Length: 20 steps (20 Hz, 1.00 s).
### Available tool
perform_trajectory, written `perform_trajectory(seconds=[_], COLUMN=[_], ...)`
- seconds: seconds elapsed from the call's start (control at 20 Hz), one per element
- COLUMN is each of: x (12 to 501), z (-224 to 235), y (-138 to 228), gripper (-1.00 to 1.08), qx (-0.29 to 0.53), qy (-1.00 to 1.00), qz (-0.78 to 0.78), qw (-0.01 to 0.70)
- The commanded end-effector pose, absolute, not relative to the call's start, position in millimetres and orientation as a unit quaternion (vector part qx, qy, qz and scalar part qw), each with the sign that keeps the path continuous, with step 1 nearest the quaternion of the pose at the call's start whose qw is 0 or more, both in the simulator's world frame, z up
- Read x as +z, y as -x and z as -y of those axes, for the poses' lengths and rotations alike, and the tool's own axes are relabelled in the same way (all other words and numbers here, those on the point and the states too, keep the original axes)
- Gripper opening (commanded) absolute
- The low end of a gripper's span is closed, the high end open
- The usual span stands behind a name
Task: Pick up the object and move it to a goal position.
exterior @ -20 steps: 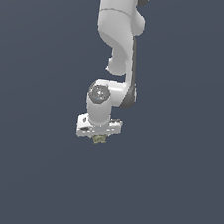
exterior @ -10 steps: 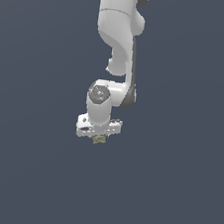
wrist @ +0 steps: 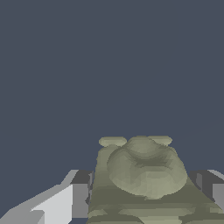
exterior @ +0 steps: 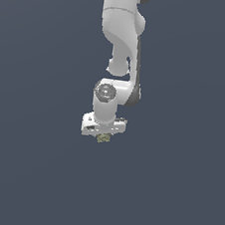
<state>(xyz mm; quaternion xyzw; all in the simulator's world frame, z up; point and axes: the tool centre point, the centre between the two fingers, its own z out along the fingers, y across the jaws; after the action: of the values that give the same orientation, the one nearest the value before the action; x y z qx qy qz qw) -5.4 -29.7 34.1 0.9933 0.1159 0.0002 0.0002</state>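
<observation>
Wrist view: hand (wrist: pixel 140 197) clenched on olive-green object (wrist: pixel 144 175), fingers (wrist: pixel 78 192) touching both sides.

Exterior view: the arm (exterior: pixel 118 45) was cut off by the picture's upper edge, its base in view behind the gripper. The gripper (exterior: pixel 103 136) fingers were too small to resolve; their spacing could not be read there. The object (exterior: pixel 103 139) showed only as a small olive speck just under the gripper body, its upper part concealed by it.

Wrist view: the object (wrist: pixel 142 179) was cut off by the picture's edge. The fingers (wrist: pixel 78 192) either side of the object were partly concealed by it and likewise cropped.
</observation>
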Motion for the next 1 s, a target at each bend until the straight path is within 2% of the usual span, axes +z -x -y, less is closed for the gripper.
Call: perform_trajectory(seconds=[0.0, 0.3, 0.95], x=[35.1, 38.4, 47.9], z=[16.8, -31.1, -171.4], y=[12.4, 39.8, 116.6], gripper=[-1.0, -1.0, -1.0], qx=[0.0, 0.0, 0.0], qy=[-0.993, -0.993, -0.993], qz=[-0.117, -0.117, -0.117], qw=[0.0, 0.0, 0.0])
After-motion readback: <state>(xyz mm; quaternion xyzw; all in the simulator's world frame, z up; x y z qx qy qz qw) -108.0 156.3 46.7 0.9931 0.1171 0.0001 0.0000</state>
